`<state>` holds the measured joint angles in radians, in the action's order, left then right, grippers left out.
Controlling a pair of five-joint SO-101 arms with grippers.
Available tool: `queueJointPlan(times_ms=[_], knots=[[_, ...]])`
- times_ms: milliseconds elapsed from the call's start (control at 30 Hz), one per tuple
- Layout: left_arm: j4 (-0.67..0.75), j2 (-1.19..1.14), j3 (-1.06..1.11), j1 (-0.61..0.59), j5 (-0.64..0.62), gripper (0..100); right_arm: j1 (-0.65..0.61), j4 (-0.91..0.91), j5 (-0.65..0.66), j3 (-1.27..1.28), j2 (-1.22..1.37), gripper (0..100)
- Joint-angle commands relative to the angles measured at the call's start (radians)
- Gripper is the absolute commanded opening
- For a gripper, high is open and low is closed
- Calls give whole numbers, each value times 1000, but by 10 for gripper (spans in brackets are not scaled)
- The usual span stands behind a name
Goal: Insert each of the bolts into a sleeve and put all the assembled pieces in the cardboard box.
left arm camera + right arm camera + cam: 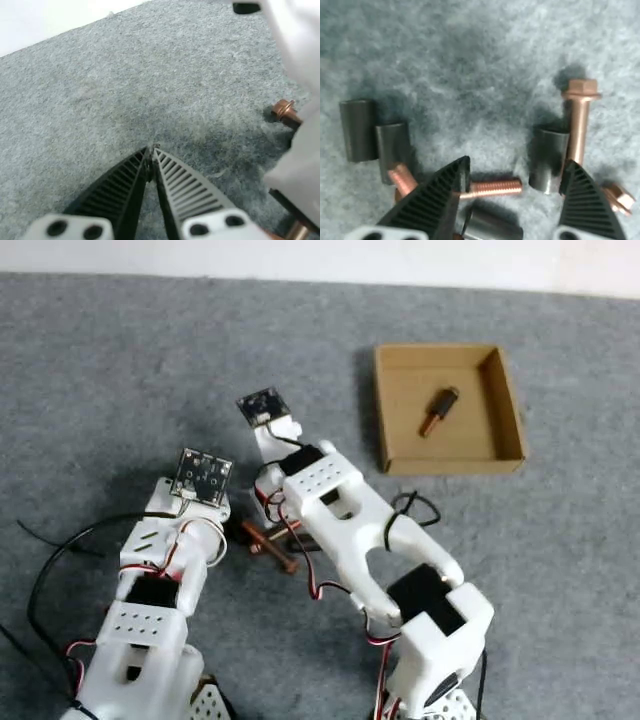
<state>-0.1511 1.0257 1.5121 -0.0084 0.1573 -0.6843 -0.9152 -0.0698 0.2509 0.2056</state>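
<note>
**Bolts and sleeves under the right gripper, one piece in the box**

On my left, the left gripper [151, 153] is pressed together with nothing between its fingers, its tips held well above the carpet [100, 90]. A bolt head [284, 110] lies near it, beside the other arm's white body.

Between the arms, the high view shows copper bolts [276, 544] lying on the carpet.

The right gripper [517, 170] hangs spread over that cluster and pinches nothing. Between its fingers I see a threaded bolt [492, 188] and a dark sleeve [549, 160], with a long bolt [579, 125] just beside that sleeve. Two more sleeves [357, 130] lie touching each other.

Farthest right sits the box [450, 466], close beside the right arm, with one assembled piece [438, 412] lying inside.
</note>
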Motion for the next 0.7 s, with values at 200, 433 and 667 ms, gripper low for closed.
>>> queueJointPlan(times_ms=[200, 433, 667], knots=[[21, -4, -59, -4, -11, 7, -4, 77, -8, 22, 50, 278], [21, -4, -59, -4, -11, 7, 41, 84, -8, 19, 81, 278], [21, -4, -59, -7, -11, 7, 110, 85, -8, -67, 165, 277]])
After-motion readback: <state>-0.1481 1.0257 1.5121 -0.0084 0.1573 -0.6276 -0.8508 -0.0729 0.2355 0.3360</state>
